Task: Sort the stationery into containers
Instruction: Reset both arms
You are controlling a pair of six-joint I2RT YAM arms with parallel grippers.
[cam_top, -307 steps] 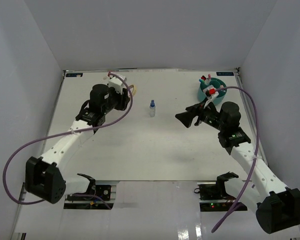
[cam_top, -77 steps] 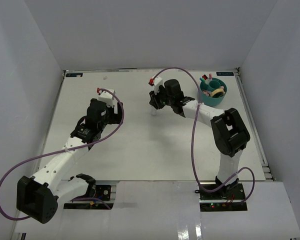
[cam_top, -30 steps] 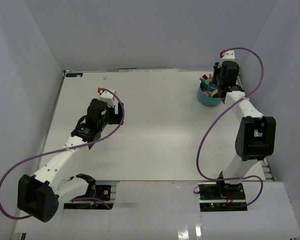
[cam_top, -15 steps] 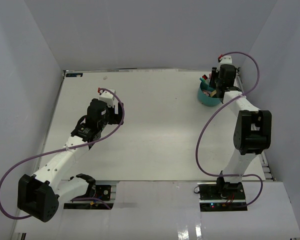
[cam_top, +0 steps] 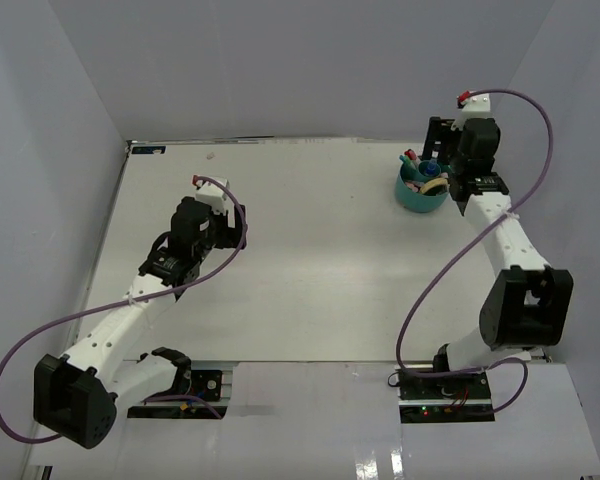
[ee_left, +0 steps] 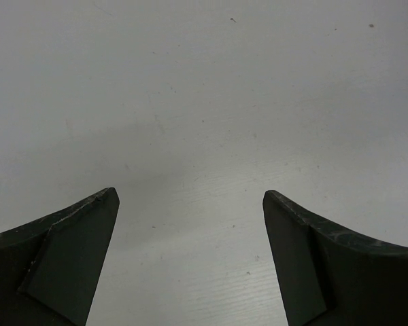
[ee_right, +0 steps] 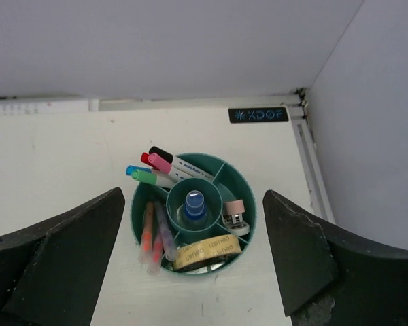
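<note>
The round teal organiser stands at the far right of the table, also seen as the teal organiser from above. A clear blue-capped bottle stands upright in its central well. Pens with pink, red, blue and green caps lean in a back-left compartment. My right gripper hangs open above the organiser, fingers wide on either side and holding nothing. My left gripper is open over bare table at mid-left, where the top view shows the left gripper.
The organiser also holds orange and purple highlighters, a tan tape roll and a small pink-topped item. The table's back edge and right rail run close behind the organiser. White walls enclose the table.
My right gripper has opened and risen, swinging slightly right above the organiser; the bottle now stands free in the central well. The left arm has moved a little sideways and down, and its gripper has opened.
</note>
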